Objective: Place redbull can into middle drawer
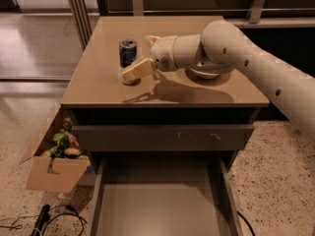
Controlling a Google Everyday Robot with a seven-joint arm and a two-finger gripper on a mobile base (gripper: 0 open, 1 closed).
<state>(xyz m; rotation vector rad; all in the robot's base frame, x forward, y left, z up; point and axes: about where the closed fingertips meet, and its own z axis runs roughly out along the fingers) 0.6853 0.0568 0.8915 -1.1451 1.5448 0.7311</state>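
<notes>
While the redbull can [128, 53] stands upright on the cabinet top [98, 85], the gripper [143, 55] sits just beside it, fingers [138, 72] spread and not yet around it. The reach-to-grasp step appears under way; next comes closing on the can, then lowering it into the open middle drawer [157, 208].

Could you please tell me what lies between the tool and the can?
Nothing shows between them: in the camera view, the open tool is close beside the can, one finger in front of its base, above the cabinet top.
</notes>
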